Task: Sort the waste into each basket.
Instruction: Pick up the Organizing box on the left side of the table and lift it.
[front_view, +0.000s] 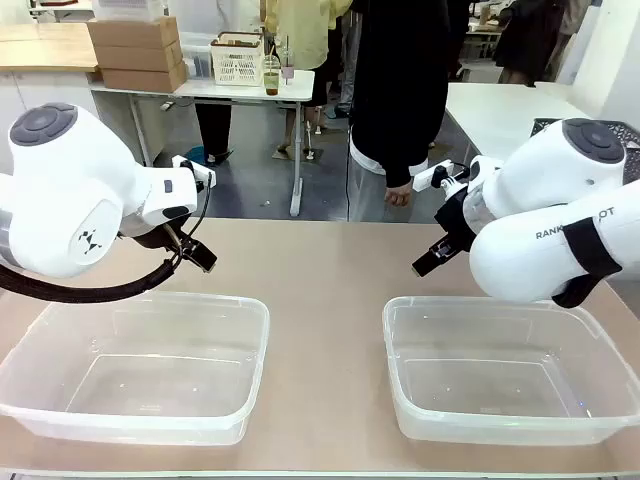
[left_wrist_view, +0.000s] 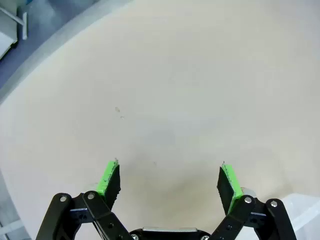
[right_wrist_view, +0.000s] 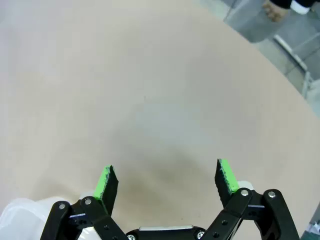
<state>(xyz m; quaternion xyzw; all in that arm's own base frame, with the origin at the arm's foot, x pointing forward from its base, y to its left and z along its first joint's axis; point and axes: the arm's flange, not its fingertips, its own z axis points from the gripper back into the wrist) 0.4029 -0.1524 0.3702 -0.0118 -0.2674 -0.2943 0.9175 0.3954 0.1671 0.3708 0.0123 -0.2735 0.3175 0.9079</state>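
Baskets are sitting side by side along the bottom of the front view. The left basket (front_view: 120, 415) is taking up the lower left of the frame and the right basket (front_view: 500, 415) the lower right, with a strip of bare tan tabletop (front_view: 320, 270) running between them. Both are clear plastic, so the tabletop is showing straight through their floors.

The left claw (front_view: 203, 260) is hanging at middle left, just past the far rim of the left basket, pointing down toward the middle of the frame. In its own wrist view the left claw (left_wrist_view: 170, 172) is standing wide open with nothing between the green pads (left_wrist_view: 107, 177), just plain tabletop under them, and a clear corner of the left basket (left_wrist_view: 305, 210) is peeking in at lower right.

The right claw (front_view: 425, 265) is doing the mirror image at middle right, hovering just past the far left corner of the right basket. Its wrist view is showing the right claw (right_wrist_view: 165, 175) spread wide too, gripping nothing, with a corner of the right basket (right_wrist_view: 15, 215) poking in at lower left.

A person (front_view: 400, 90) in a dark top is standing at the far side of the tabletop, top centre, with one hand (front_view: 398, 195) hanging down by the far edge.
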